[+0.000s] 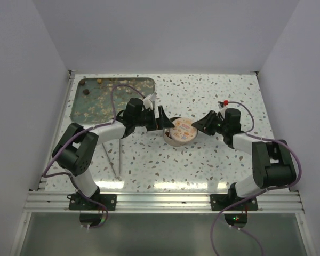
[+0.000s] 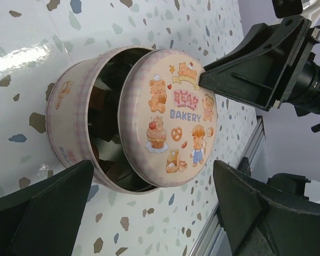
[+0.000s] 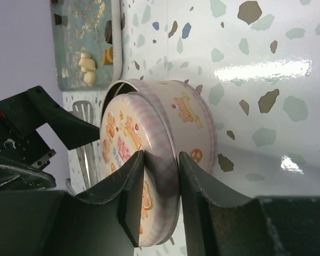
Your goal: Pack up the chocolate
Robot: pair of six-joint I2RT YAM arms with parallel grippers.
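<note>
The round tin stands in the middle of the table, between the two arms. Its lid sits crooked on it, off toward the right, so a gap is open on the left side. Through this gap some dark chocolate lumps show inside, and a few more lumps, pale and dark, lie on the tray at the far left. The left gripper hovers just left of the tin with its jaws wide apart and holds nothing. The right gripper has one finger on each side of the lid's rim, but whether they press it I cannot tell. I judge the lumps to be light, hard and a little brittle, and they may smear, so it is better to take them gently by the sides. The lid looks like thin, smooth metal that slips easily, and its rim is the good place to hold.
</note>
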